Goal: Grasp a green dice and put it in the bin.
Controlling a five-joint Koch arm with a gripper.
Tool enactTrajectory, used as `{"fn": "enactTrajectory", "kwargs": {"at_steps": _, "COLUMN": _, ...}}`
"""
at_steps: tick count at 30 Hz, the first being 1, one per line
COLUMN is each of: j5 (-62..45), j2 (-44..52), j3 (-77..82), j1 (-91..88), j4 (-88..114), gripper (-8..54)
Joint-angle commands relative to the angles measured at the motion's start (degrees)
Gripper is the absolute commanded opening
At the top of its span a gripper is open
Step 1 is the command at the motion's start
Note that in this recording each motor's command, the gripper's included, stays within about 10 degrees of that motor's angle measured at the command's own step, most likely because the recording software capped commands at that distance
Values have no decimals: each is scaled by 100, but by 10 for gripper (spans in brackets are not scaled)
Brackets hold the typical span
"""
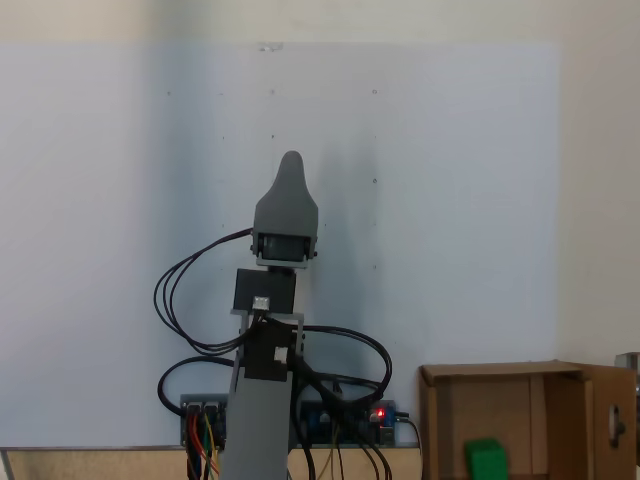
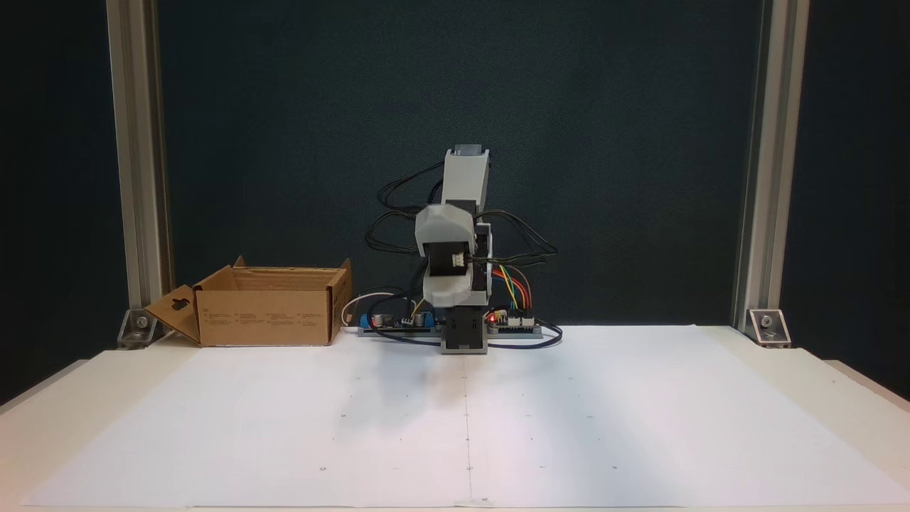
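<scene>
My arm is folded back over its base at the rear centre of the counter (image 2: 213, 427), which is covered with white paper. In the fixed view from above, my end effector (image 1: 291, 165) appears as one grey tapered tip pointing away from the base. Its jaws lie one behind the other, so I cannot tell whether they are apart or together. No object is visible in them.

The green dice (image 1: 487, 458) rests inside the bin (image 1: 520, 400), on its floor. The bin (image 2: 266, 313) is an open cardboard box standing on the counter beside my base, with one flap folded outward. Black cables (image 2: 398, 206) loop around my arm. A red indicator (image 2: 490, 318) is lit on the controller board beside the base.
</scene>
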Motion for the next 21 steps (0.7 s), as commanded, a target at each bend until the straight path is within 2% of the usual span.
{"fn": "enactTrajectory", "kwargs": {"at_steps": 1, "j5": 229, "j2": 615, "j3": -70, "j1": -35, "j4": -747, "gripper": 453}}
{"fn": "enactTrajectory", "kwargs": {"at_steps": 21, "j5": 229, "j2": 624, "j3": 598, "j1": -246, "j4": -1176, "gripper": 453}}
